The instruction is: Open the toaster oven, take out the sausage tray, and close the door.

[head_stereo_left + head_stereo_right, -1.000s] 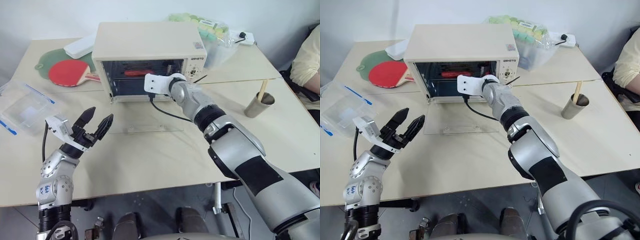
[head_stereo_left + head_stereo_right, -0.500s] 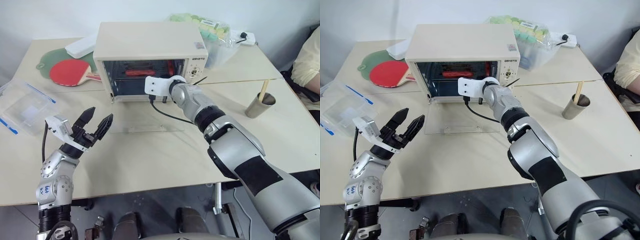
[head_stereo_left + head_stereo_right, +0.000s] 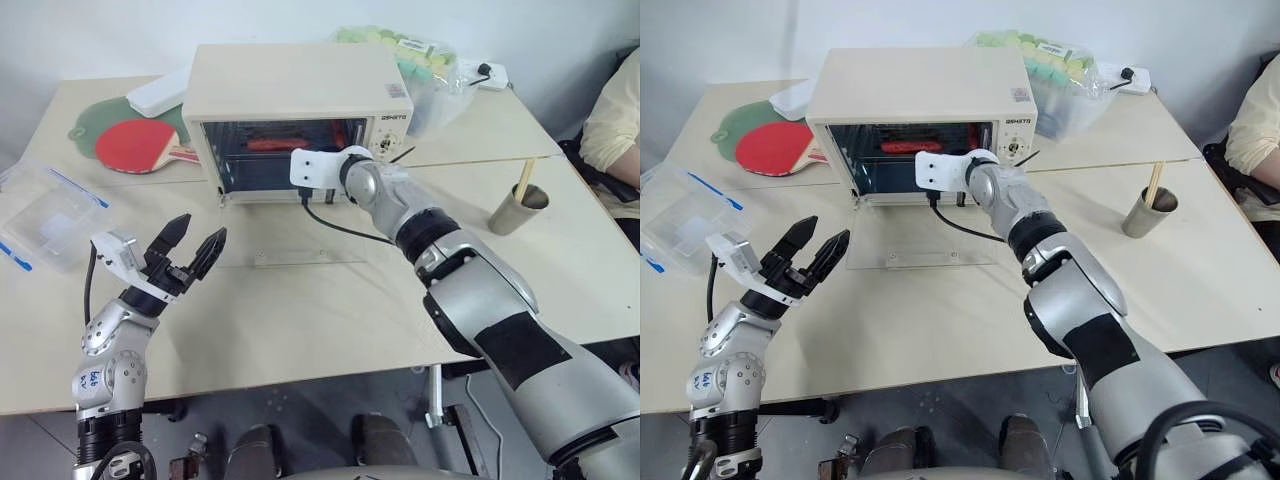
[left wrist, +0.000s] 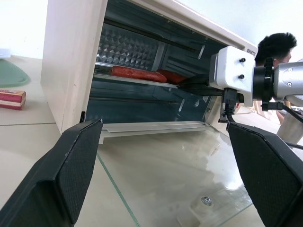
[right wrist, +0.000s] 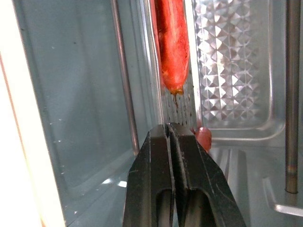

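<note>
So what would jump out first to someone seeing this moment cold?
The toaster oven stands open mid-table, its glass door flat on the tabletop. The right gripper reaches inside, shut on the front rim of the sausage tray. The left gripper hovers open, nearer the robot.

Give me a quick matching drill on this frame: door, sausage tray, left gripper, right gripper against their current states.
Things:
1. door
2. sausage tray
3. left gripper
4. right gripper

States:
A. shut on the tray's front edge
B. open, hovering over the table
C. folded down flat on the table
D. on the rack inside the toaster oven

Pairs: 1-C, 2-D, 3-B, 4-A
</note>
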{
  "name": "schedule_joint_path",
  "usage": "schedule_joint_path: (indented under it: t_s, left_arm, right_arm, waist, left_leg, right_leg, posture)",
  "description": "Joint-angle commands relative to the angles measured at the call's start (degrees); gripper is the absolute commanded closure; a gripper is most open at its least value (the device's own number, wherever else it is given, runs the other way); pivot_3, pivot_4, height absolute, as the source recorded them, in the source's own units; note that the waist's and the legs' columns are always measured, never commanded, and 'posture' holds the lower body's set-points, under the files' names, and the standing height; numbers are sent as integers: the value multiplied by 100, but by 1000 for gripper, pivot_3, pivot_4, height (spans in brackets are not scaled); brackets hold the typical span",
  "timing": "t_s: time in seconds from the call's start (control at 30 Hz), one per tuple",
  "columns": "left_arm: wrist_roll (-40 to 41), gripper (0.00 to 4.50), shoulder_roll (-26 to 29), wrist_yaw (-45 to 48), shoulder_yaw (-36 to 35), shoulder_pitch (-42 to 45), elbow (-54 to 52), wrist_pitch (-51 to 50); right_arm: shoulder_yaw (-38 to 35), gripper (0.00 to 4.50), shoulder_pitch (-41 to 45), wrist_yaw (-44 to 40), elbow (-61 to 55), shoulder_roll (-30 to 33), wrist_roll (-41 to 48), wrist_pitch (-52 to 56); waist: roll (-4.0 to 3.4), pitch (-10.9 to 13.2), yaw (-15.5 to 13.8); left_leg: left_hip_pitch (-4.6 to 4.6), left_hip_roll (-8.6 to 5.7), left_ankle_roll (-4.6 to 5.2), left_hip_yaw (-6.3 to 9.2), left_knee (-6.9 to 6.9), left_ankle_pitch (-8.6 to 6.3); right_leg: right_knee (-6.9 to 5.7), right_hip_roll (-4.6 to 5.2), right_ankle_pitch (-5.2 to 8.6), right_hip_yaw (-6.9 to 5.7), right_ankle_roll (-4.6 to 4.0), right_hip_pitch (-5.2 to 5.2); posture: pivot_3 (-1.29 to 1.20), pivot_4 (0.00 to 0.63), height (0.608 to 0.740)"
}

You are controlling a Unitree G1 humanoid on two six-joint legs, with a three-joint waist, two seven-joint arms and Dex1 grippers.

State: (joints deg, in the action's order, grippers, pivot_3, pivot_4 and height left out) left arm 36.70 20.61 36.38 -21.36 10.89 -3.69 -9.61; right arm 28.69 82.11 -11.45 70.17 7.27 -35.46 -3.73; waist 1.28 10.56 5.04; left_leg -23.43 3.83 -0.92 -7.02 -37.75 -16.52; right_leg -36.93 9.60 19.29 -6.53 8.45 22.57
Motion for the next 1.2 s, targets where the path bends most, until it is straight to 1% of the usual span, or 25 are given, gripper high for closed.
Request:
schedule_joint_path:
  t_s: [0.03,0.33,0.5,0.6,0.73,0.8,0.83,1.0,1.2]
  left_arm:
    - [12,0,7,4,1,34,-135,99]
    - [6,0,1,-3,5,53,-118,117]
    - [-6,0,-10,-4,18,75,-94,134]
    - [-14,0,-6,10,17,105,-45,152]
    - [-23,0,-16,4,24,121,-41,165]
    - [-24,0,-27,-3,32,122,-47,172]
    - [-23,0,-34,-9,35,118,-54,173]
    - [-19,0,-33,-2,11,91,-63,189]
    - [-8,0,-27,-8,-15,78,-67,192]
  right_arm:
    - [115,4474,-174,-137,-906,75,-109,-73]
    - [303,4474,-1346,-808,-3211,392,-522,647]
    - [320,4474,-1607,-1020,-3718,448,-663,903]
    - [257,3835,-1420,-929,-3439,359,-679,1019]
    - [170,2541,-1091,-691,-2930,205,-666,1008]
    - [158,1810,-944,-565,-2664,139,-658,971]
    - [172,1538,-883,-516,-2541,118,-663,964]
    - [222,1538,-522,-166,-1720,-57,-703,1113]
    - [250,1538,-295,92,-1066,-222,-665,1097]
  waist:
    - [0,0,9]
    - [0,0,35]
    - [0,0,76]
    - [0,0,85]
    - [0,0,74]
    - [0,0,55]
    - [0,0,41]
    - [0,0,-6]
    - [0,0,-10]
  left_leg:
    - [0,0,0,0,0,0]
    - [7,1,-1,-7,6,1]
    - [13,2,-2,-12,11,1]
    - [13,2,-3,-11,13,2]
    - [11,1,-4,-10,11,2]
    - [11,0,-4,-10,9,2]
    - [11,0,-4,-7,6,2]
    - [11,1,-4,-7,4,2]
    - [10,1,-4,-8,4,2]
  right_leg:
    - [0,0,0,0,0,0]
    - [3,0,0,0,0,1]
    - [3,0,0,0,0,1]
    - [3,0,0,-1,0,1]
    - [3,0,0,0,0,1]
    - [4,0,0,1,0,0]
    - [3,0,0,1,0,-3]
    - [4,0,0,1,0,-5]
    - [4,0,0,1,0,-5]
  posture:
    - [0,150,740]
    - [0,150,740]
    - [0,150,740]
    - [0,150,740]
    - [0,150,740]
    - [0,150,740]
    - [0,150,740]
    - [0,150,740]
    - [0,150,740]
